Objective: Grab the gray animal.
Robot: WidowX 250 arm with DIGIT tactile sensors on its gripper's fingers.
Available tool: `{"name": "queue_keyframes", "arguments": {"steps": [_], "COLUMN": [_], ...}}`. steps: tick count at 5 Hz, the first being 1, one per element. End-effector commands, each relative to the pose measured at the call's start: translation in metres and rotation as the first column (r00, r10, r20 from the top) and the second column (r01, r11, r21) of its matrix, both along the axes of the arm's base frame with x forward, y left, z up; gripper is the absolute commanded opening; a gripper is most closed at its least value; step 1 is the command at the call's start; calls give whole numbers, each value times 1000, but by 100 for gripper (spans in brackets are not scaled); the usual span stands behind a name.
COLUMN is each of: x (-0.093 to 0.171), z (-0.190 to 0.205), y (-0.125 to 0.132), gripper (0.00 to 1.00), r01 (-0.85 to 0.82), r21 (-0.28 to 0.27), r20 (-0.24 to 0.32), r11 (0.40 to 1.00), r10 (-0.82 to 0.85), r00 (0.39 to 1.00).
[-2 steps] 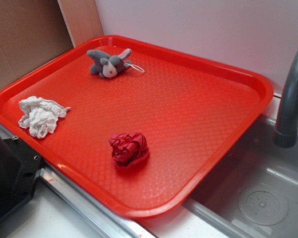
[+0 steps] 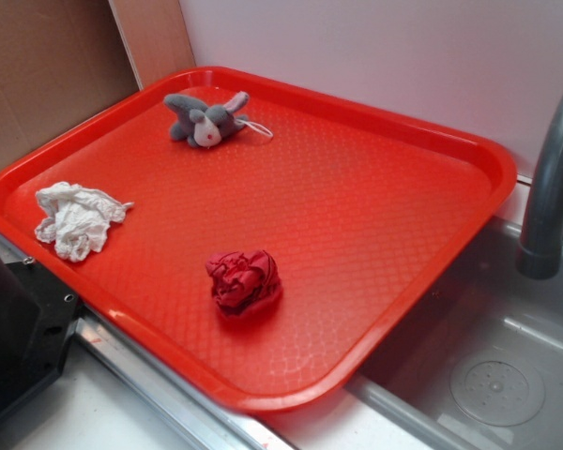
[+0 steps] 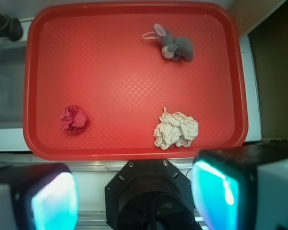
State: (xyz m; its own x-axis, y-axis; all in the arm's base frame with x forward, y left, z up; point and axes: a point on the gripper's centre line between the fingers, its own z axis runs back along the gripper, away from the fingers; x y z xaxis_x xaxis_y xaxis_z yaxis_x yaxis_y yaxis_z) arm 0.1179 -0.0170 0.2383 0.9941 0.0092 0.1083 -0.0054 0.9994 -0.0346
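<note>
One gray animal on tray far corner, well beyond open tool.

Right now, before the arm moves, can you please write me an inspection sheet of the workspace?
Surface: red tray, textured, lying partly over a gray sink.
Job's things: gray animal lies on its side near the tray's far corner, white string loop trailing; nothing touches it.
Clutter: white wad of paper near the tray's left edge; red wad of cloth toward the near edge; all three stand well apart.
End effector: open, fingers wide, held off the tray and holding nothing.
Cables: nothing seen.
Surroundings: gray faucet at the right; cardboard behind on the left; white wall behind.
</note>
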Motion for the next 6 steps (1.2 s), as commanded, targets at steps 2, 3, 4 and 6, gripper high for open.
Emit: {"name": "queue_keyframes", "arguments": {"steps": [2,3,4,6], "x": [160,192,173,120], "z": [-124,-147,-168,-194], "y": [90,86,69,73], "gripper": [100,100,100,100], "r01": [363,446,542,543], "r21": [74,110,79,66], "r20": [12,-1,-19,-104], "r11": [929,888,837,837], "r10": [-365,-448,-542,-535], "r00": [931,894,840,838]}}
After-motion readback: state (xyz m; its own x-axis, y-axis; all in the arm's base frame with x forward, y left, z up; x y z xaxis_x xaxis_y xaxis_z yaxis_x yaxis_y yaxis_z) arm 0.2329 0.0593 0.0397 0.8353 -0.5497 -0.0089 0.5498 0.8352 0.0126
